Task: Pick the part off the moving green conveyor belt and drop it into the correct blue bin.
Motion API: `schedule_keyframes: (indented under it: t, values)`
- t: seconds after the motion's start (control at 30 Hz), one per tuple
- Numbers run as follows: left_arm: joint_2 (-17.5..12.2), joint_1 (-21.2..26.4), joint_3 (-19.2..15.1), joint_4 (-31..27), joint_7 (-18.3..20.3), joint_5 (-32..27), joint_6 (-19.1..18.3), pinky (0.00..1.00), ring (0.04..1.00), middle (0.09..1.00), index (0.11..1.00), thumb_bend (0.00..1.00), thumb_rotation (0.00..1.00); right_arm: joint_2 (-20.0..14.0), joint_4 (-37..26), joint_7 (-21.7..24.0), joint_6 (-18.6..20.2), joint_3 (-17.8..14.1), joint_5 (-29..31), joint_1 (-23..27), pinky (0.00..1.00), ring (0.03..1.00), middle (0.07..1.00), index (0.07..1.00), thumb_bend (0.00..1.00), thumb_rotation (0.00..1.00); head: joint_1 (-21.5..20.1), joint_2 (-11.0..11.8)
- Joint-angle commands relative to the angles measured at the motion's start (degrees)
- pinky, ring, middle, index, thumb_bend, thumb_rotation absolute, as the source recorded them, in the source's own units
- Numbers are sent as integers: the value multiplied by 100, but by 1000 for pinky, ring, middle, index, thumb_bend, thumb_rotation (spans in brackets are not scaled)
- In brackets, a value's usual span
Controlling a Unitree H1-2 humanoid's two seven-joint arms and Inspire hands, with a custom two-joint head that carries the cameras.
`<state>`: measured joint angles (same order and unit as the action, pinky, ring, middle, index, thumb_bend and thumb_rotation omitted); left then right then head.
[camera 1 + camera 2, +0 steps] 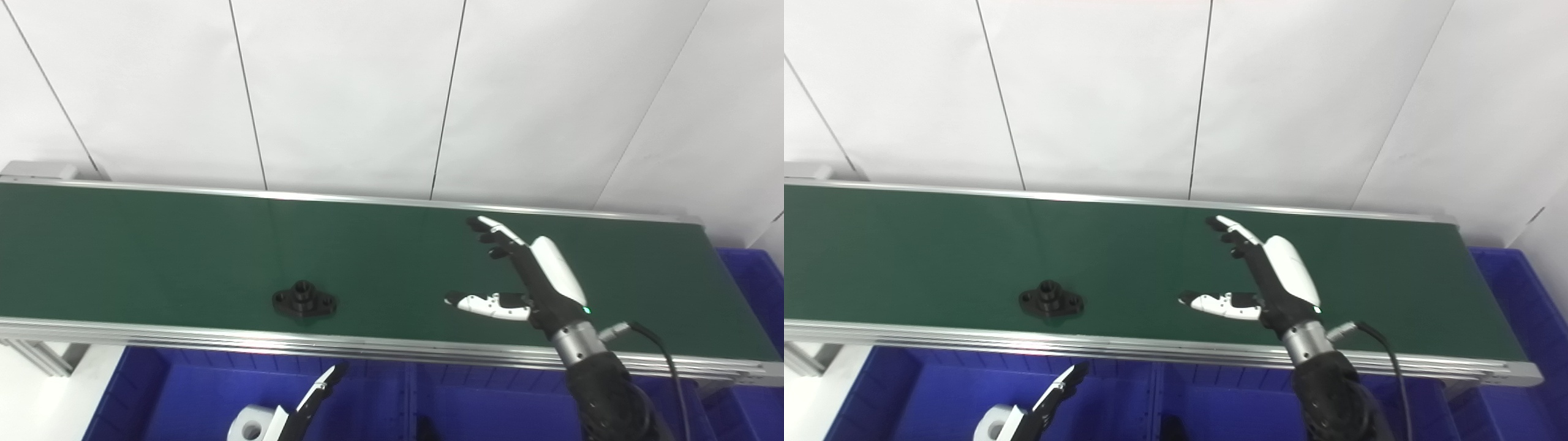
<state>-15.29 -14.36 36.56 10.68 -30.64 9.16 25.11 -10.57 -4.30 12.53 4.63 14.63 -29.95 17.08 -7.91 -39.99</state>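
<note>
Left eye view: right hand (531, 275) spread above belt (153, 245), well right of part (304, 300); left hand (306, 407) low over bin (184, 392), grip unclear.

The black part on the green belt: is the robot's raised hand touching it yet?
Apart. The left eye view shows bare green belt between the black part and the open right hand.
</note>
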Motion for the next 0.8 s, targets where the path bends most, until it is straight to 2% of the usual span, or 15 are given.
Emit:
schedule_keyframes:
  t: [0.0,0.13,0.23,0.43,0.63,0.77]
  values:
    - [-75,15,-42,-199,-2,28,181,908,920,918,903,614,683,52,11,19,124,46,-58,315,713,815,852,855,805,378,18,-32]
    - [-63,-18,-101,-231,114,-45,181,904,923,921,905,660,682,44,350,88,89,266,-242,553,700,805,846,855,800,394,51,-68]
    - [-63,-21,-125,-233,137,-6,181,900,923,922,908,678,696,30,680,53,-100,437,-341,697,698,798,837,852,795,378,61,-60]
    - [-94,5,-110,-222,119,80,181,890,919,924,908,673,699,61,1153,-93,-321,786,-551,867,729,800,833,855,791,354,41,-77]
    - [-94,-24,-135,-252,158,67,181,891,919,924,908,679,691,120,1369,-7,-165,1077,-816,1047,751,811,841,864,778,400,3,-86]
    - [-108,-37,-159,-274,282,54,181,902,928,933,918,685,715,163,1532,-49,-202,1197,-953,1159,756,809,835,857,779,370,18,-103]
